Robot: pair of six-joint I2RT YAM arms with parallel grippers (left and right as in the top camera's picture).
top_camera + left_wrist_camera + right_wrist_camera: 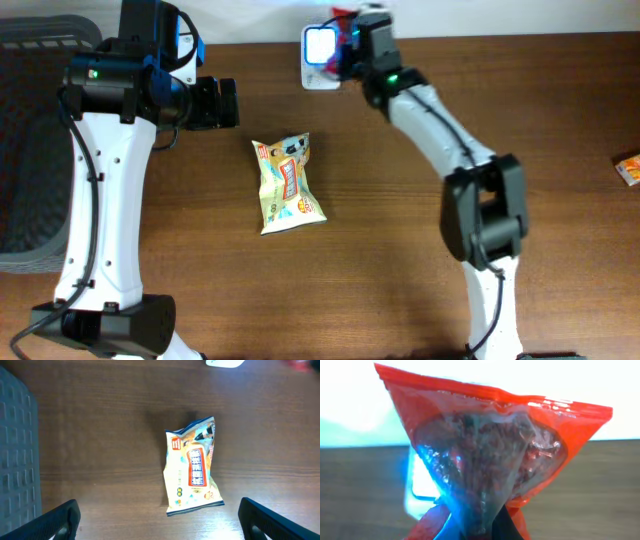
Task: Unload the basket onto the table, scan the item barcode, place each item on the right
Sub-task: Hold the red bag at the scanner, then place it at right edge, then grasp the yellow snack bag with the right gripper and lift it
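Observation:
My right gripper [481,532] is shut on the bottom of a red bag with a clear window and dark contents [490,445], holding it upright. Just behind the bag at the left glows the scanner's blue-white light [422,480]. From overhead, the right gripper [352,45] holds the red bag [342,16] right beside the white scanner [320,47] at the table's far edge. A yellow snack packet [288,183] lies flat mid-table, also in the left wrist view [192,467]. My left gripper [222,102] hovers open to its upper left, fingers [60,520] wide and empty.
A grey basket [30,150] stands off the table's left side, its wall showing in the left wrist view [17,460]. A small orange packet [628,168] lies at the right edge. Bare wood surrounds the yellow packet.

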